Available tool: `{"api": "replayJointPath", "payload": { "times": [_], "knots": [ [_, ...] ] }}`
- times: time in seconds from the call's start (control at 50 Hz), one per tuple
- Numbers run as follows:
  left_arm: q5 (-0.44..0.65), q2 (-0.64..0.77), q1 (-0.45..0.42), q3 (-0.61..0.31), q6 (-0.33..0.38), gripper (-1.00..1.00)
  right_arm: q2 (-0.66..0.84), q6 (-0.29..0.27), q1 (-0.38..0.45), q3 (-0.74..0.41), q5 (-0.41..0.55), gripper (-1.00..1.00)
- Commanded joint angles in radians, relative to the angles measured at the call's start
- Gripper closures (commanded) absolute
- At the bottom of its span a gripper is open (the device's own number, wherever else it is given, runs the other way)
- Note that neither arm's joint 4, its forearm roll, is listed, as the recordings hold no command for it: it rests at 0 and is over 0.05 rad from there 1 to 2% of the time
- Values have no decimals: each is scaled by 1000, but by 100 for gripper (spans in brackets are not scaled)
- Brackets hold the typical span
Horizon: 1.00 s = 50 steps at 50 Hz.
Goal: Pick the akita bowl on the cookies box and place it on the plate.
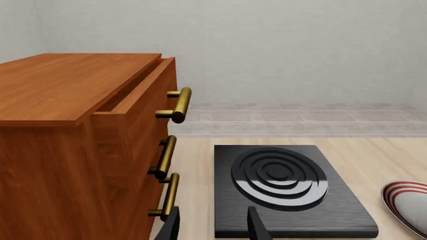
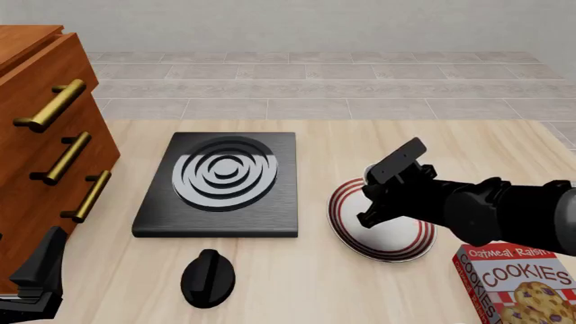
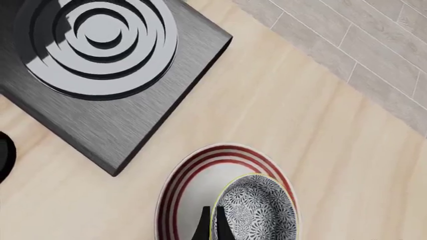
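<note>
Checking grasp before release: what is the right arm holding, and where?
The akita bowl, pinched at its rim by the right gripper, over the plate. The left gripper holds nothing.

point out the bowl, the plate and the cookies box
bowl [image 3: 257, 212]: right wrist view, speckled inside
plate [image 3: 197, 192]: right wrist view, bare white centre
cookies box [image 2: 522, 278]: front view, red top face at the lettering

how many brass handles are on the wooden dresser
3. All sit on the wooden dresser front at the table's left: top handle on the slightly open top drawer, middle handle below it, bottom handle lowest. More may be out of frame.
</note>
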Motion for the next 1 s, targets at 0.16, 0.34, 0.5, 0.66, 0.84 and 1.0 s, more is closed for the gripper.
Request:
{"api": "replayJointPath", "payload": {
  "times": [0.16, 0.34, 0.5, 0.66, 0.84, 1.0],
  "knots": [
    [0, 0, 0, 0, 0, -100, 13, 36, 0, 4, -28, 100],
    [0, 0, 0, 0, 0, -100, 21, 50, 1, 4, -38, 100],
    [0, 0, 0, 0, 0, -100, 37, 59, -2, 1, -52, 100],
    [0, 0, 0, 0, 0, -100, 54, 71, 0, 4, -69, 100],
    [0, 0, 0, 0, 0, -100, 62, 79, 4, 5, -76, 100],
    [0, 0, 0, 0, 0, -100, 90, 74, -4, 3, -86, -100]
  ]
}}
